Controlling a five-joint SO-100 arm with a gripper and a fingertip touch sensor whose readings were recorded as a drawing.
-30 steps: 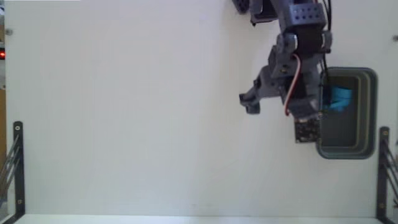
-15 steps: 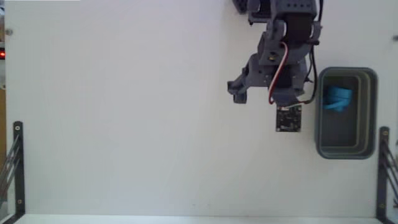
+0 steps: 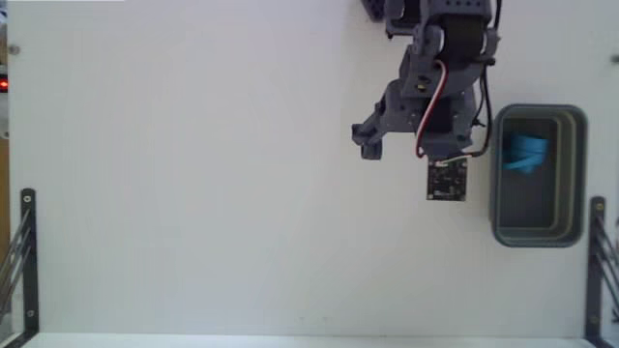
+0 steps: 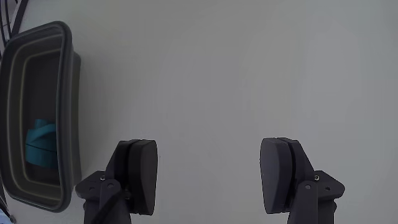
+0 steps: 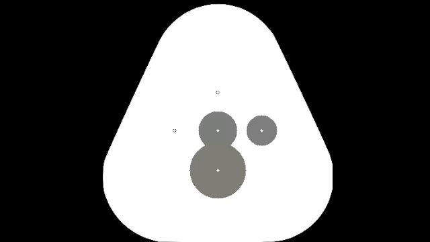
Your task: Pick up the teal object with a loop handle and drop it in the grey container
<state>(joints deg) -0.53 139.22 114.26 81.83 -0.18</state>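
The teal object with a loop handle (image 3: 527, 153) lies inside the grey container (image 3: 580, 174) at the right of the fixed view, in its upper half. My gripper (image 3: 416, 145) hangs over the bare white table just left of the container, open and holding nothing. In the wrist view the two dark fingers (image 4: 138, 174) stand wide apart around my gripper (image 4: 211, 177), with only table between them. The grey container (image 4: 71, 124) sits at the left edge of that view, with the teal object (image 4: 40, 144) on its floor.
The arm's base sits at the top edge of the fixed view, above the gripper. Black metal brackets (image 3: 27, 251) stand at the lower left and lower right (image 3: 595, 261) of the white table. Wide bare tabletop spreads to the left.
The arm has swung left, away from over the container's left rim, and now hangs over the table. The teal object has stayed in the container.
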